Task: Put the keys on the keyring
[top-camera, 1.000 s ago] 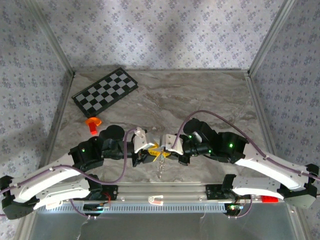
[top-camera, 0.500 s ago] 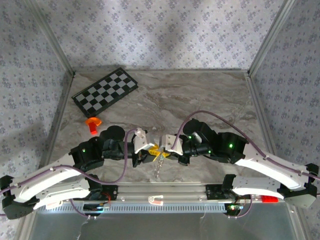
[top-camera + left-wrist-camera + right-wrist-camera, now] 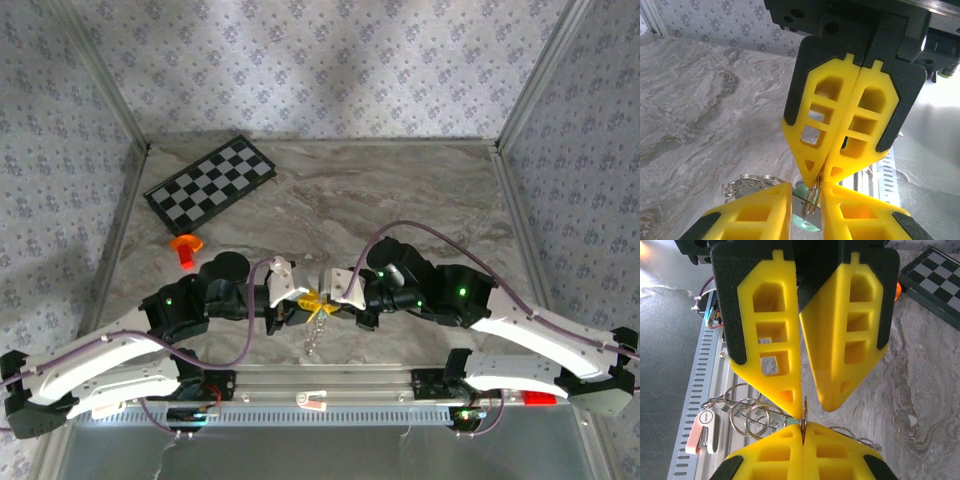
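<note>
No readable text, labels, brands or numbers anywhere.

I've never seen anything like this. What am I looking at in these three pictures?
Two robot arms are bolted to a marble-patterned table, each ending in a two-finger gripper with yellow fingers. One picture looks down from above; the other two come from a camera on each wrist, showing its own fingers at the bottom and the other arm's opposite. On the table lie a checkerboard and a small orange piece. The right gripper is shut on a keyring of small keys. The left gripper stands slightly apart around a mint-green key; whether it pinches it is unclear.
</note>
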Robot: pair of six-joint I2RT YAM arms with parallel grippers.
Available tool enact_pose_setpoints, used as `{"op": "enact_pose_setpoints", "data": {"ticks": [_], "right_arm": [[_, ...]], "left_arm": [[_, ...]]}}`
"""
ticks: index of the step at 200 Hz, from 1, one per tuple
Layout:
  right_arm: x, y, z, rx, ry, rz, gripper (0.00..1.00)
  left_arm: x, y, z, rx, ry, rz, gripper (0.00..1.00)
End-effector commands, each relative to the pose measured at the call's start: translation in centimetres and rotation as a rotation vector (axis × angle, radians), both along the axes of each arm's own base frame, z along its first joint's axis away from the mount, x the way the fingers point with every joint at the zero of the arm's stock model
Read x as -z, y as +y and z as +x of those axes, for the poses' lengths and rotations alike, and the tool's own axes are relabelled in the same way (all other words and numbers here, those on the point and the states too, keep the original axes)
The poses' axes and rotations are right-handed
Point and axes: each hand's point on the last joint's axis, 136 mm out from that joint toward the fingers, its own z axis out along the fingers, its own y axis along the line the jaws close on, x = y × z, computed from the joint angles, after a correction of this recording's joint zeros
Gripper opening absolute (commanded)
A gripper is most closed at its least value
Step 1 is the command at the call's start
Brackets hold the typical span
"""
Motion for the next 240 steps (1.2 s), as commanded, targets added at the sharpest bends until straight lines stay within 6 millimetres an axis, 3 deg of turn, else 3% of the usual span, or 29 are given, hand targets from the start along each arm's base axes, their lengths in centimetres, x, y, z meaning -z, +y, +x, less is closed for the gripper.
{"op": "enact_pose_setpoints", "data": {"ticks": [1, 105, 142, 202, 240], "right_arm": [[-2.42, 0.49, -0.83, -0.041, -0.016, 0.092, 0.00], [-2.87, 0.31, -0.86, -0.041, -0.019, 0.106, 0.00], [-2.79, 0.23, -0.85, -0.041, -0.016, 0.102, 0.00], [-2.91, 0.09, -0.76, -0.036, -0.020, 0.110, 0.00], [-2.88, 0.01, -0.71, -0.031, -0.021, 0.111, 0.00]], "left_arm": [[-0.39, -0.11, -0.07, 0.004, -0.002, -0.024, 0.19], [-0.83, 0.04, -0.10, 0.003, -0.012, -0.031, 0.06], [-0.71, 0.38, 0.12, -0.019, -0.010, -0.027, 0.14], [-0.28, 0.79, 0.43, -0.049, -0.002, -0.015, 0.13], [0.06, 0.62, 0.37, -0.043, 0.003, -0.011, 0.06]]}}
